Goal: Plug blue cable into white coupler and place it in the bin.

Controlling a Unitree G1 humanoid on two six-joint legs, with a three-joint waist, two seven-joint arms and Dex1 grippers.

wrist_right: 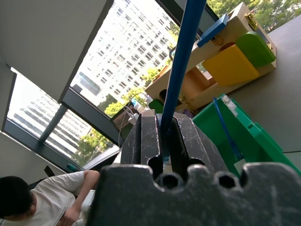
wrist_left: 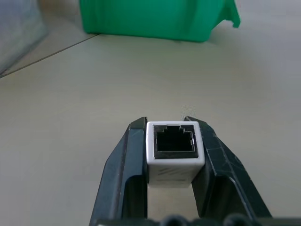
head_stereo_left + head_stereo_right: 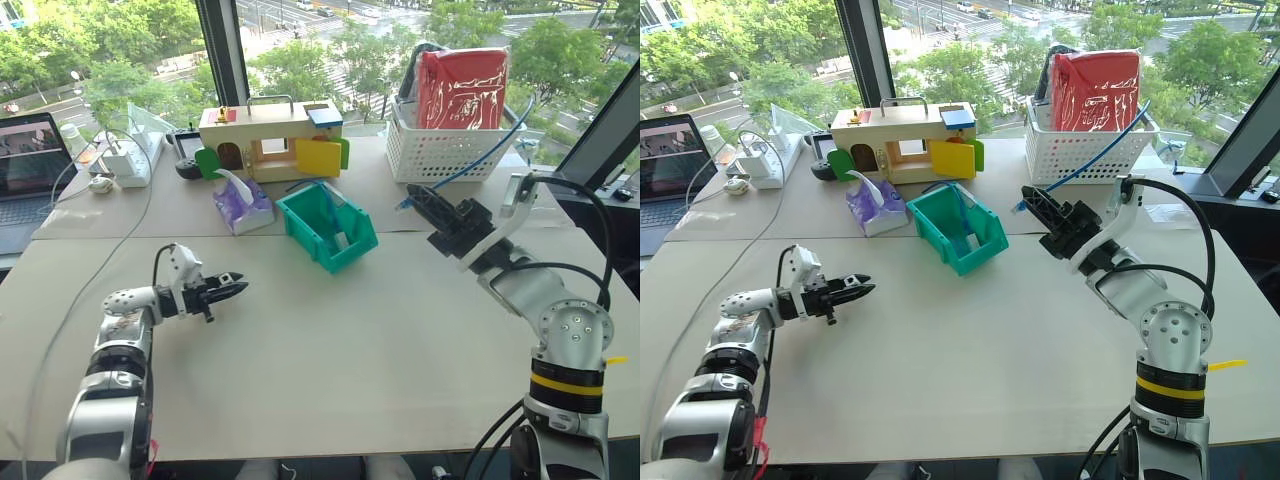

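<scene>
A broad counter [image 3: 330, 350] of matte, pale beige board, flat and seamed where its panels meet, is seen carrying everything; a white lattice basket [image 3: 450, 150] of moulded plastic, rectangular and holding a glossy red packet [image 3: 462, 88], is set at its far right edge, and a boxy wooden toy house [image 3: 268, 140] with a metal handle and flat yellow, green and blue flaps is set at the far middle. The bin [image 3: 325, 228], a teal-green box of smooth plastic with a sloped cut-away front, is placed on the counter just in front of the toy house, between the two arms, with a crumpled purple-and-clear packet [image 3: 240, 205] just beside it. The right gripper [image 3: 420, 200], black and blocky on a silver arm, is held raised above the counter to the right of the bin, its fingers [image 1: 143, 136] closed on the blue cable [image 3: 1095, 150], a thin, smooth, round cord that is seen arching back over the basket. The left gripper [image 3: 232, 289] is held low over the near-left counter, well apart from the bin, its ridged black fingers [image 2: 127, 169] clamped on the flat sides of the white coupler [image 2: 175, 149], a small glossy cube whose dark stepped socket is turned back towards the wrist, away from the bin
</scene>
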